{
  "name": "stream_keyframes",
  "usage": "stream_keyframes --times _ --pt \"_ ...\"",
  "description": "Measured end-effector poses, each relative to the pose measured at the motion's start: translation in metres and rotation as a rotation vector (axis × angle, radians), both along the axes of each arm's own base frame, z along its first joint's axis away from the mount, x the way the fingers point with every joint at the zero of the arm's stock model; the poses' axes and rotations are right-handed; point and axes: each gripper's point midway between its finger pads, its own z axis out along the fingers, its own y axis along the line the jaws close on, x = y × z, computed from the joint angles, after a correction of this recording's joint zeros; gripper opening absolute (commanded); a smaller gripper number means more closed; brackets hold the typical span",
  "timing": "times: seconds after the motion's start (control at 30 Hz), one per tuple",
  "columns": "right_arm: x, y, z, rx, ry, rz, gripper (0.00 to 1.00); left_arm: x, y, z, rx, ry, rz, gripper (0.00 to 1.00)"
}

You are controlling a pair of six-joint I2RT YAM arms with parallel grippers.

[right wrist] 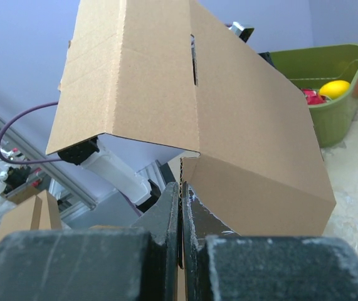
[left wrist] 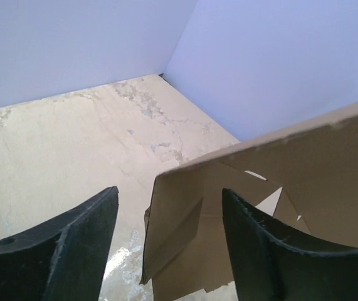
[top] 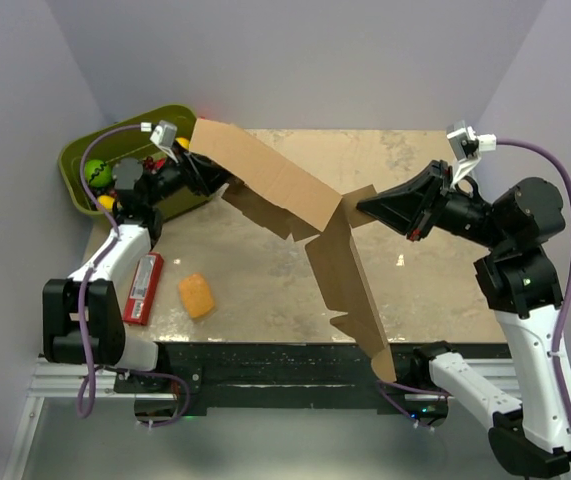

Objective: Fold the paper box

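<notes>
**Seat the left edge deep before squeezing**

By the far-left corner of the tabletop [top: 265, 280], the left gripper [left wrist: 169, 193] is spread. A free edge of the paper box [top: 285, 185] stands in its gap, apparently not yet clamped. The box is tented from that corner to mid-table, then runs down to the near edge. Get the edge well between the fingers and square to the crease before closing. The right gripper [top: 363, 209] is pressed together on the middle fold and should serve as the anchor.

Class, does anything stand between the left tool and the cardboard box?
Nothing visible does. The left tool is open, and an edge of the cardboard box already sits between its jaws.
</notes>
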Motion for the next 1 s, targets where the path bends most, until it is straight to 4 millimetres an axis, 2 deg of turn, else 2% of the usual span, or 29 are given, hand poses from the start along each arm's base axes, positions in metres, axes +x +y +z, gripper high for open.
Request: stream_keyframes --times 0.07,0.1,0.2,0.43,0.63,0.77,1.0 --pt "0.001 0.000 -0.002 -0.004 0.007 -0.004 0.00 -0.002 0.000 0.001 0.000 -0.003 0.001 0.49" --pt "0.002 0.000 -0.003 -0.006 0.010 -0.005 0.00 -0.003 0.001 0.002 0.002 -0.007 0.002 0.40" --pt "0.003 -0.001 -0.005 -0.013 0.014 -0.013 0.00 -0.007 0.002 0.006 0.009 -0.024 0.007 0.30" --pt "0.007 -0.003 -0.009 -0.023 0.019 -0.039 0.00 -0.013 0.003 -0.003 0.022 -0.007 0.011 0.33" --pt "0.008 -0.003 -0.009 -0.023 0.020 -0.044 0.00 -0.015 0.003 -0.013 0.044 0.014 0.010 0.20" --pt "0.013 -0.004 -0.009 -0.025 0.015 -0.069 0.00 -0.017 0.003 -0.016 0.054 0.017 0.003 0.01" --pt "0.036 -0.010 -0.036 -0.050 0.044 -0.168 0.01 -0.026 0.008 -0.018 0.090 -0.016 0.036 0.00"
